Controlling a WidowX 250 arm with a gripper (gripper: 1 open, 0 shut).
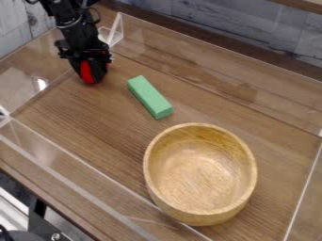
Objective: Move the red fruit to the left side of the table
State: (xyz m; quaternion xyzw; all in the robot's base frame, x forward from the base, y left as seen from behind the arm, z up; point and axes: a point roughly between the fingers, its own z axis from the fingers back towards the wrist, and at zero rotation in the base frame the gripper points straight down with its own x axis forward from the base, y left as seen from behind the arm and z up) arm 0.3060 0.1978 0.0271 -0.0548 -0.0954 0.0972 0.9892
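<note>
No writing visible (pincer (87, 67) seemingly grips red fruit (88, 72)).

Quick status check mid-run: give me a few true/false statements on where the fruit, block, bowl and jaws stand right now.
1. The gripper has its jaws shut on the red fruit. True.
2. The green block lies inside the wooden bowl. False: it lies on the table, apart from the bowl.
3. The bowl is empty. True.
4. The fruit is near the bowl. False: it is at the far left corner, beyond the block.
</note>
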